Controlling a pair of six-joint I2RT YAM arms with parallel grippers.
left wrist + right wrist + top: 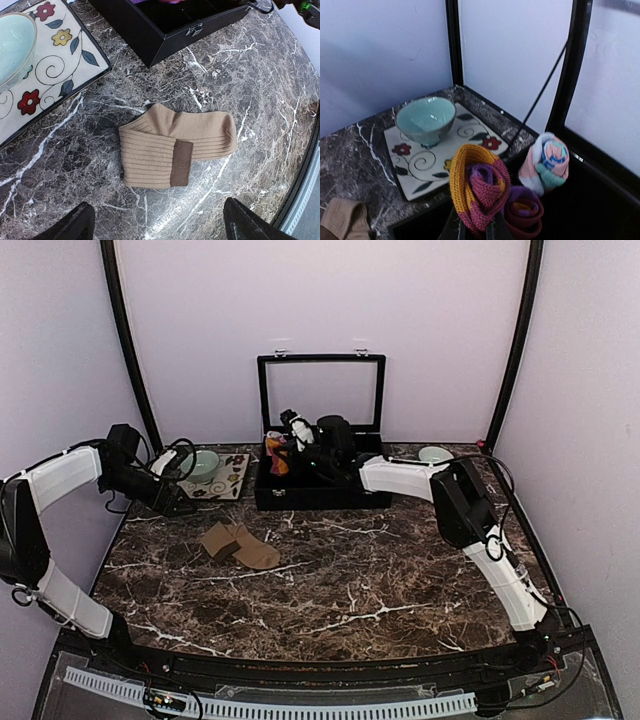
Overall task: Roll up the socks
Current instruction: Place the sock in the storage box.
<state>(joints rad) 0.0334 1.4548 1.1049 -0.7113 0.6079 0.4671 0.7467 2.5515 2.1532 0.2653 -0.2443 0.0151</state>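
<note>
Placement of the rolled red sock bundle (479, 195), gripped by the closed right fingers (454, 231), in the black box (300, 498); the open left fingers (75, 225) hover over the tan socks (170, 150) lying folded on the table (380, 590), probably next to be grasped and rolled.

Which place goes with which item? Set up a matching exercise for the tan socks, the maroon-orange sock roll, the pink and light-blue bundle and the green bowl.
1. tan socks
2. maroon-orange sock roll
3. pink and light-blue bundle
4. green bowl

A. on the floral plate
B. held in the right gripper
C. lying on the marble table
D. inside the black box

Pairs: 1-C, 2-B, 3-D, 4-A.
</note>
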